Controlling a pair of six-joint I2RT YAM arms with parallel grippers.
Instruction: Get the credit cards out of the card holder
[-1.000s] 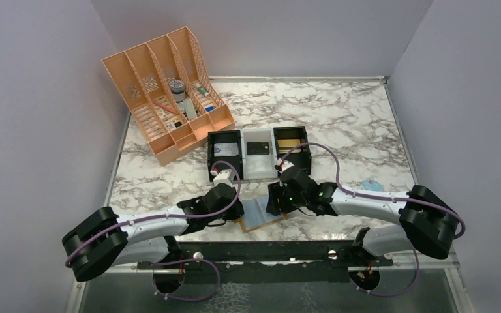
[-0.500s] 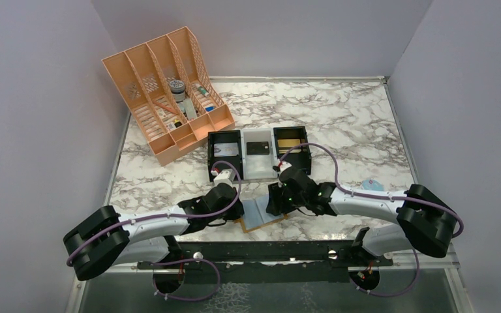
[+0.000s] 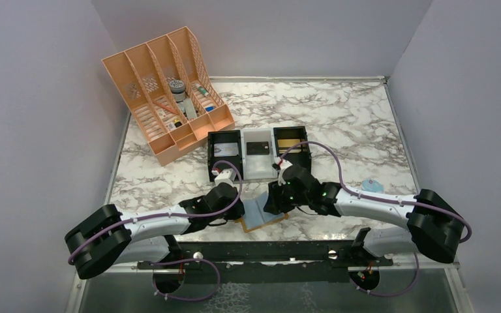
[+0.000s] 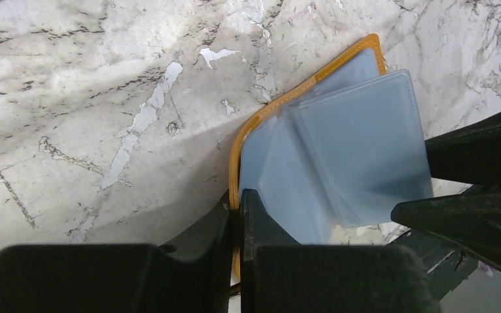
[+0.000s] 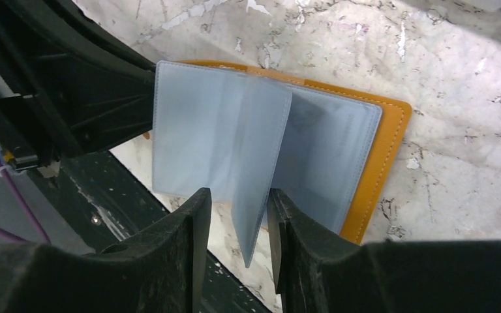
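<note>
Lying open on the white marble-patterned table (image 3: 339, 124), the small mustard-tan fold-over card holder (image 3: 261, 214) sits at the near edge between both arms, its pale blue-grey inner panels facing up. The left gripper (image 4: 238, 199), at the holder's 9 o'clock, has its fingers pinched together on the tan rim. The right gripper (image 5: 238, 195), at 3 o'clock, straddles one upright panel, with its fingers apart and a gap visible on one side. The credit cards cannot be told apart from the panels. A row of black, white and black rectangular bins (image 3: 258, 171) stands at 12 o'clock, and a peach plastic lattice organizer (image 3: 189, 134) at 10 o'clock.
</note>
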